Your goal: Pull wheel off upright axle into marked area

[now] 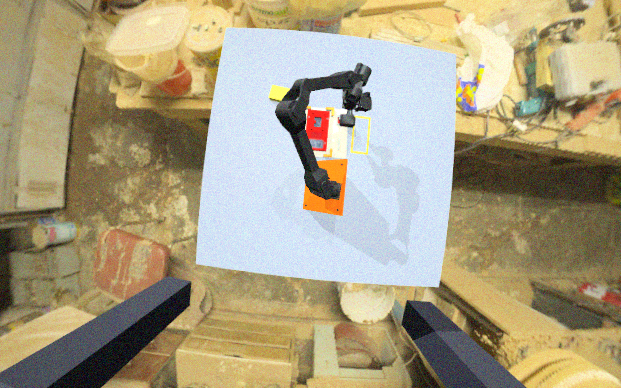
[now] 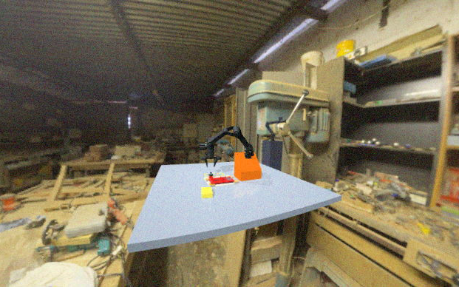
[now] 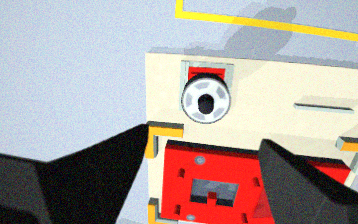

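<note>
Top view shows the black arm (image 1: 302,131) rising from an orange block (image 1: 324,187) on the pale blue bench (image 1: 256,225) and folding over a cream board (image 1: 338,137) that carries a red plate (image 1: 317,130). The gripper (image 1: 347,119) hangs over the board's edge nearest a yellow outlined rectangle (image 1: 360,135), which lies on the bench just beside the board. The wheel is hidden under the gripper in this view. A small yellow block (image 1: 279,92) sits on the bench on the far side of the arm, apart from the board.

Exterior view has the gripper (image 2: 211,161) pointing down above the board (image 2: 220,180), with a clear gap of air between its tips and the small dark wheel (image 2: 211,173) standing at the board's end. The orange block (image 2: 247,166) stands just beside the board, and the yellow block (image 2: 207,192) lies nearer the camera.

Wrist view looks straight down at the wheel (image 3: 206,99), white-faced with a dark rim and a dark centre hole, seated in its square recess on the cream board (image 3: 275,90). The two dark fingers frame the lower corners, spread apart with nothing between them, and neither touches the wheel. The red plate (image 3: 215,170) fills the space between them. Part of the yellow outlined rectangle (image 3: 275,24) runs along the top, beyond the board.
</note>
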Robot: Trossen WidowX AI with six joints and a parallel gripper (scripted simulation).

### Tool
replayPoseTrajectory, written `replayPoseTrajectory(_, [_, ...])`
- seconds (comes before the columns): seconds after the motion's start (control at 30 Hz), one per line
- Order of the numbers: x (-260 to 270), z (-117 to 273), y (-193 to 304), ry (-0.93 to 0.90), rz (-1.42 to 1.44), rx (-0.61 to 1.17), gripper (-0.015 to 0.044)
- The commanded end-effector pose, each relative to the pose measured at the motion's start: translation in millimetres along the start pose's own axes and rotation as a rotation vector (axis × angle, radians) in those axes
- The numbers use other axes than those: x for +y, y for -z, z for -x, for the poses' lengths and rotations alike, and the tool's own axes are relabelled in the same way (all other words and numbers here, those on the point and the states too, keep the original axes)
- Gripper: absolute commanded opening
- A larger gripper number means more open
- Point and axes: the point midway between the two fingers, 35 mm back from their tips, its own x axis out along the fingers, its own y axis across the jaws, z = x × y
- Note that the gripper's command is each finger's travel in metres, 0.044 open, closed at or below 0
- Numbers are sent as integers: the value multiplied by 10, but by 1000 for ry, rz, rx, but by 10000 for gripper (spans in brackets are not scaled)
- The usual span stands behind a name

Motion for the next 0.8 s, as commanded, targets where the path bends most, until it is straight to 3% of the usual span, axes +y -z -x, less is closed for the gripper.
replayPoseTrajectory(0.0, [-23,-161,6,10,-3,0,300])
replayPoseTrajectory(0.2, [-29,-663,14,10,-3,4,300])
replayPoseTrajectory(0.4, [-25,-720,16,10,-3,5,300])
replayPoseTrajectory(0.5, [-15,-694,37,12,6,1,221])
replayPoseTrajectory(0.77, [-15,-694,37,12,6,1,168])
